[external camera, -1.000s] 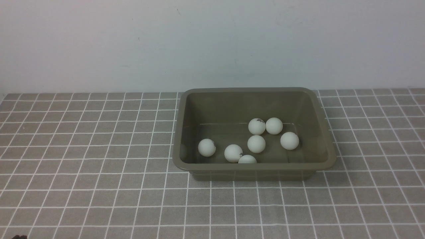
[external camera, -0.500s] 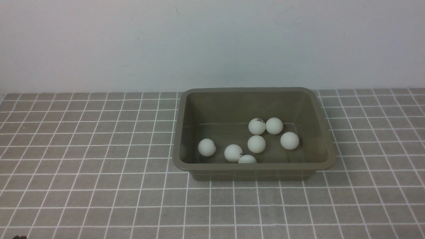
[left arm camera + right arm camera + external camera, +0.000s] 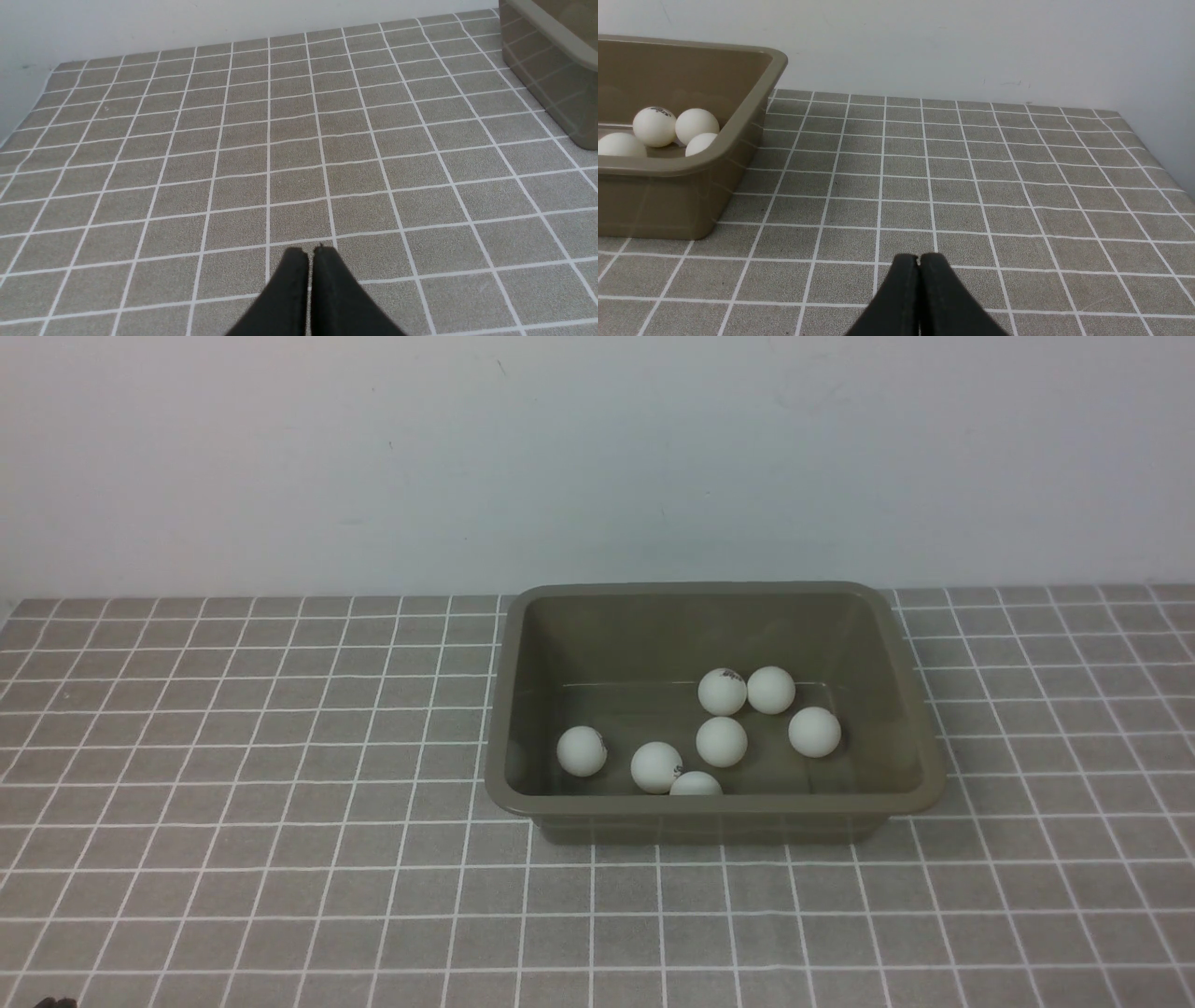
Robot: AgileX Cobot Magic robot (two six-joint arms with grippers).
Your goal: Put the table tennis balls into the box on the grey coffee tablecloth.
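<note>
Nothing has moved since the earlier frames: box, balls and cloth sit exactly as before. All seven table tennis balls (image 3: 721, 741) lie inside the box (image 3: 714, 804), which stands on the grey coffee tablecloth (image 3: 280, 859) near the wall (image 3: 597, 457). Six lie loosely grouped from the box's centre to its right, one lies apart toward its left. No ball is visible on the cloth in any view.

Left gripper (image 3: 310, 254): jaws pressed together, holding nothing, low over bare cloth with the box off to one side. Right gripper (image 3: 919, 259): jaws likewise together and empty, over bare cloth well clear of the box.

Judgement: the task appears complete. Remaining risk is slight. An arm swinging wide on retreat could clip the rolled rim, shift the light tub and set the balls rolling; a hard knock might tip one out.
</note>
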